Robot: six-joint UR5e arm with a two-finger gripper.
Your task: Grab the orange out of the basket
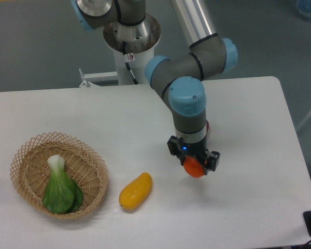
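Observation:
The orange (pixel 195 167) is a small round red-orange fruit. It sits between the fingers of my gripper (pixel 196 165) at the centre right of the table, far from the basket. The gripper is shut on it and hides its upper part. I cannot tell whether the orange hangs above the table or rests on it. The basket (pixel 28 150) is round, tan and woven, and stands at the front left of the table.
A green bok choy (pixel 59 189) lies in the basket. A yellow-orange mango-shaped fruit (pixel 136 191) lies on the table between the basket and the gripper. The table's right edge (pixel 295 145) runs well away from the arm.

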